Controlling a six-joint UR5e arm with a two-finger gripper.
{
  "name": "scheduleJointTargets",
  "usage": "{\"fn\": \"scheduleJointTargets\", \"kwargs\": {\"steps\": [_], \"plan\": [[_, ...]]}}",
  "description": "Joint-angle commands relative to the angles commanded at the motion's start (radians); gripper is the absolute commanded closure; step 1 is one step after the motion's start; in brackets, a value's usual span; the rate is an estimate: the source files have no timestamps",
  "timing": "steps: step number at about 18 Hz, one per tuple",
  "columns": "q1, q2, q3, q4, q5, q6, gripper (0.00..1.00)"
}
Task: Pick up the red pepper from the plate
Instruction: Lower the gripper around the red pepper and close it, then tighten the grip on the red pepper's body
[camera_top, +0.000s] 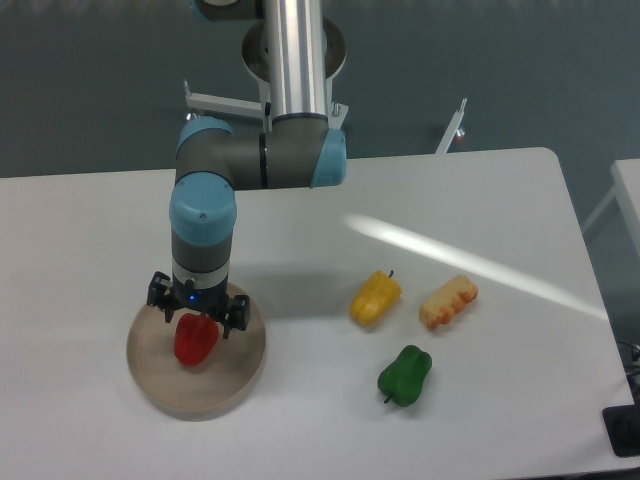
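From the fixed camera, the plate (232, 385) lies on the white table (90, 250) at about 8 o'clock of the picture. The red pepper (195, 341) is on the plate, near its middle, and its upper part is hidden under the tool. The gripper (197, 322) hangs down at a slight tilt from the arm's wrist, directly over the pepper. Its fingers are open and still above the pepper, not around it. The pepper appears to rest on the plate, so I judge that the lift is not yet done.

To do this step well, I think the fingers should close on the widest part of the pepper, not on the narrow stem end, since the skin is glossy and could slip. The closing should be gentle and centred, and the lift straight up, so the plate is not dragged.

Well apart, at about 3 o'clock from the plate, lie a yellow pepper (375, 297), an orange-yellow ridged piece (448, 301) and a green pepper (404, 375); they are not in the way.
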Motion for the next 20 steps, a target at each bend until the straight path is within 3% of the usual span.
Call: {"fn": "scheduleJointTargets", "kwargs": {"steps": [20], "plan": [[-0.029,-0.035,-0.006,0.023,0.057,0.0,0.0]]}}
